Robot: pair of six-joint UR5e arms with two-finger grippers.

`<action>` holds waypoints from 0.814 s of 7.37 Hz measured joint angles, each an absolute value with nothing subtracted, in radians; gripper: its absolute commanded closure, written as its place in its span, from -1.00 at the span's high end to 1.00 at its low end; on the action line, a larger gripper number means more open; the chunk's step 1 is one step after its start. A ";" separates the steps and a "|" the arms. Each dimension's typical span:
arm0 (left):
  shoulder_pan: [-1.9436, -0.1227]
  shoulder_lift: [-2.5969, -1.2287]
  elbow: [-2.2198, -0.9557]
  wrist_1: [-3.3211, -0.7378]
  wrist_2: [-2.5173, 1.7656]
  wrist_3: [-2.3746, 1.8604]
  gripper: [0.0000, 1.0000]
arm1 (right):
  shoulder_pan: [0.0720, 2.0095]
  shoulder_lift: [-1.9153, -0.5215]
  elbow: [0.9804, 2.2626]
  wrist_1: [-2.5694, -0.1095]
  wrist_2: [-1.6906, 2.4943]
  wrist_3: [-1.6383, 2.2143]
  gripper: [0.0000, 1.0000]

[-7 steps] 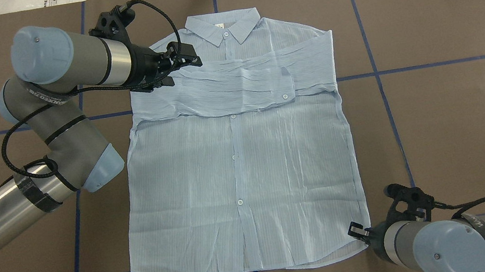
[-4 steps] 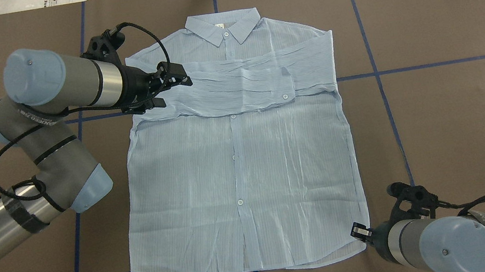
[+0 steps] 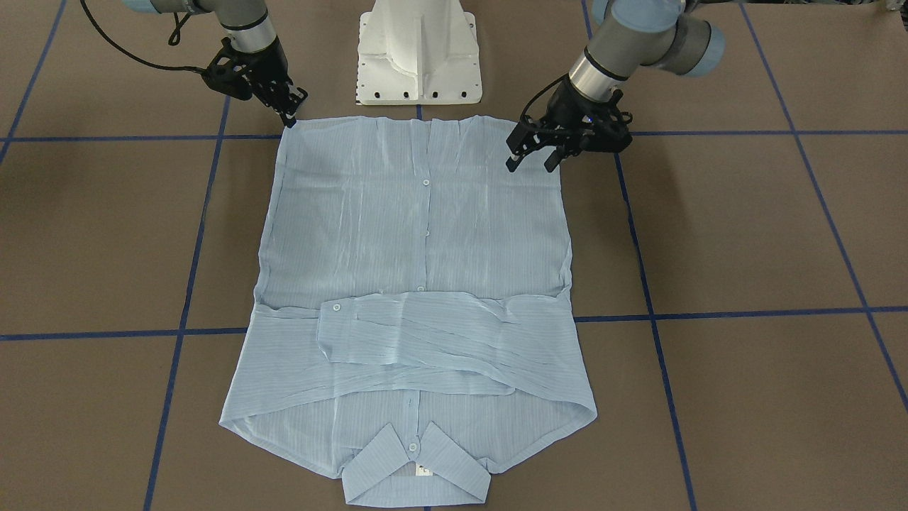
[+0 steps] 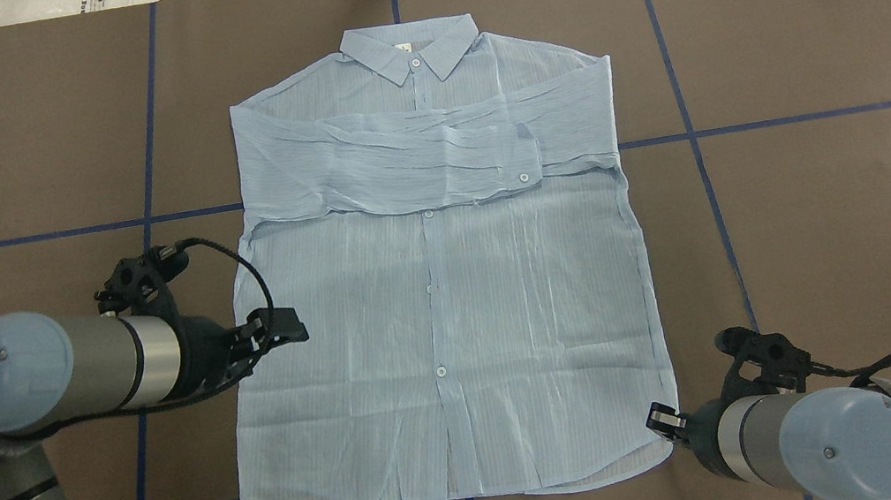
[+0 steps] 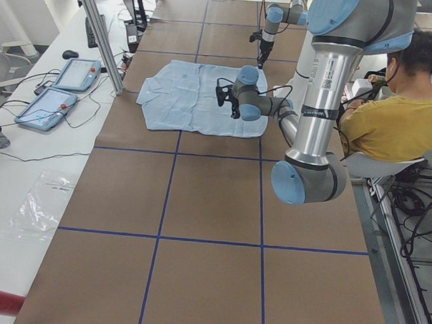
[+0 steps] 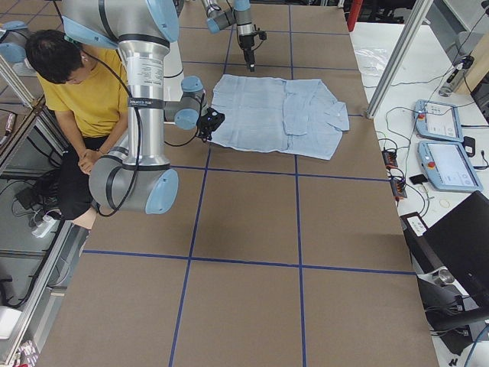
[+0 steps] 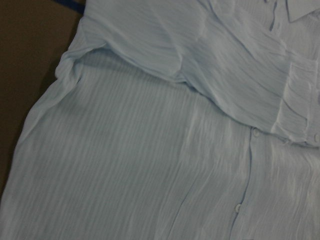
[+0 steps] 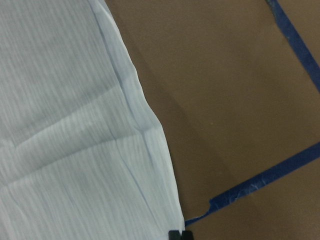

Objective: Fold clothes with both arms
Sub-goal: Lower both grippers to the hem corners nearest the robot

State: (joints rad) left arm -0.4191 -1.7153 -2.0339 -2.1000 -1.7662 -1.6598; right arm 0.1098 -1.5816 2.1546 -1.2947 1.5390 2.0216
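While the shirt (image 4: 457, 320) lies flat in the middle of the tabletop (image 4: 835, 224), the left pincer (image 3: 530, 163) hovers wide above its side edge. The right pincer (image 3: 291, 117) is at a hem corner; it is shut.

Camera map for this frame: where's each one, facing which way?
Front-facing: across the table, facing the robot; shirt, pedestal, left gripper view-right, right gripper view-left.
Overhead: behind the robot, looking forward-down; both grippers, left one view-left.
Exterior left: table's end; left arm near, right arm far, seated person.
Exterior right: opposite end; right arm near, same person.
Left wrist: down on the folded sleeve; no gripper shows.
Right wrist: down on hem corner; gripper tip at the bottom edge.
Shared: front-facing and overhead mirror each other; both show the whole shirt.
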 measured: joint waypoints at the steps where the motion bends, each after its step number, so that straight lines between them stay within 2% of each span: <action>1: -0.343 -1.650 -2.094 -2.055 -1.710 -1.704 0.70 | 0.110 -1.582 2.154 -1.295 1.539 2.022 -1.00; 3: -0.234 -1.612 -2.092 -2.032 -1.619 -1.773 0.65 | 0.110 -1.582 2.152 -1.295 1.539 2.022 -1.00; 6: -0.208 -1.633 -2.024 -2.034 -1.608 -1.794 0.56 | 0.109 -1.579 2.150 -1.294 1.539 2.022 -1.00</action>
